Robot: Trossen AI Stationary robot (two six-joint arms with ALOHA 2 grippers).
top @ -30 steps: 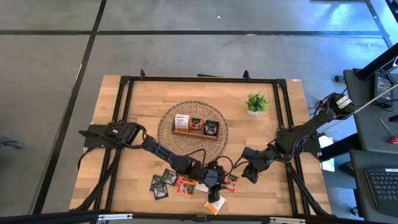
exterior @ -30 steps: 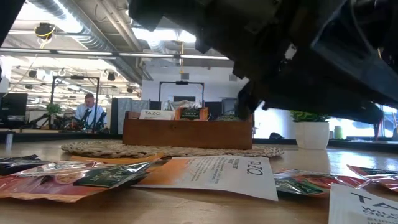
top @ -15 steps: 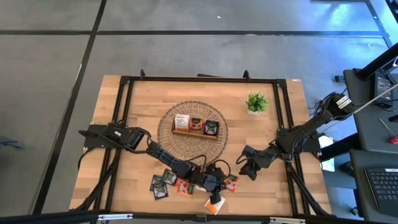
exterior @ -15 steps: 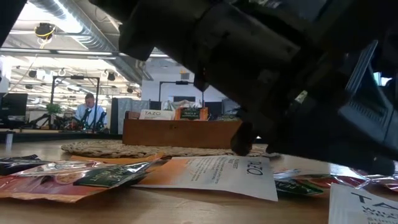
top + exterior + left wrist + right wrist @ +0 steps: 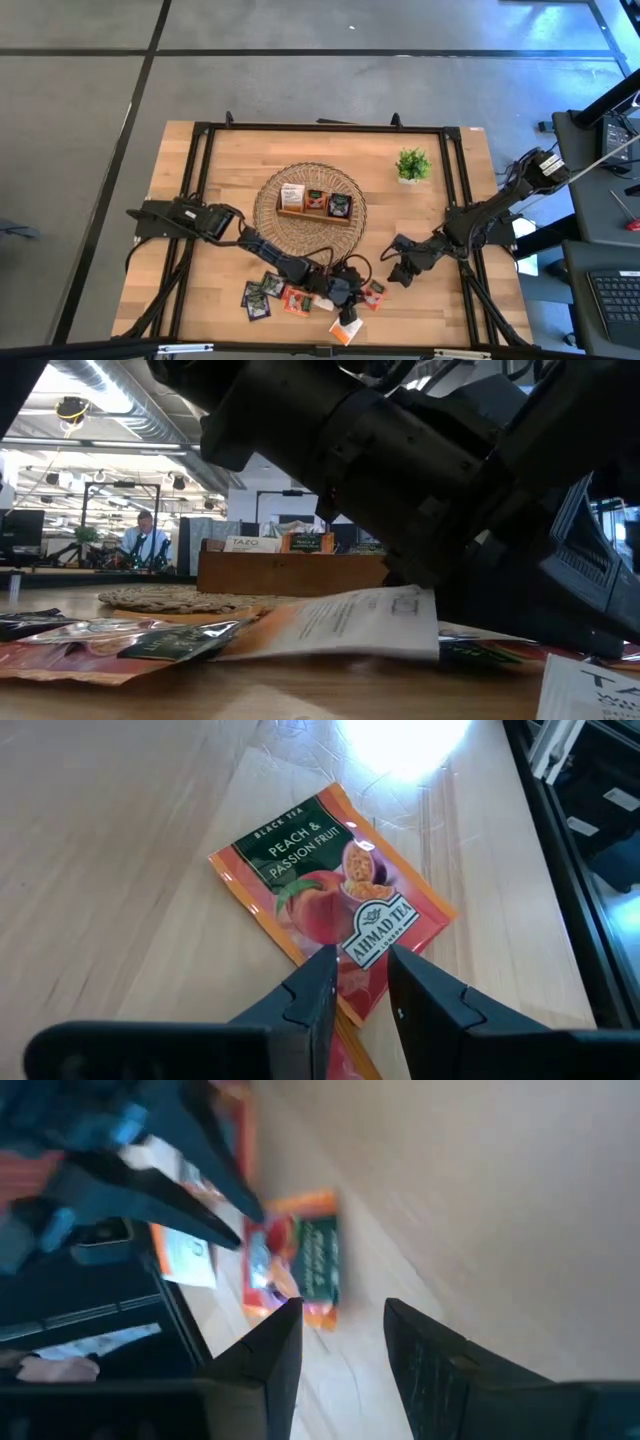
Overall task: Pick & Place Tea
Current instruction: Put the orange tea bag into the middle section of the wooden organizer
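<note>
High view: the pale wooden table [image 5: 230,170] is carrying the round woven mat [image 5: 268,205] with the brown wooden three-compartment tray [image 5: 312,214] on it. The small green potted plant [image 5: 412,165] is standing well apart from them. The flat square tea sachets [image 5: 268,290] are lying scattered near the front edge, none of them lifted clear. The left gripper [image 5: 345,303] is now hanging lower over that scatter than a second ago, having crept toward the table's front edge. The right gripper [image 5: 398,272] is moving just beside it, slightly lower than before. In the low view the white-and-orange paper sachet [image 5: 350,625], flat a moment ago, is now tilting with its far edge off the wood. I judge the arm is disturbing it rather than gripping it, so a pick is only being set up. In the left wrist view the left gripper's fingers [image 5: 310,1000] are standing narrowly apart, empty, over the red-and-green peach sachet [image 5: 330,890]. The right gripper's fingers [image 5: 280,1345] are likewise parted, clamping nothing. Dark arm housing is filling much of the low view and hiding the contact point. The tray's contents are too small to read from above.
</note>
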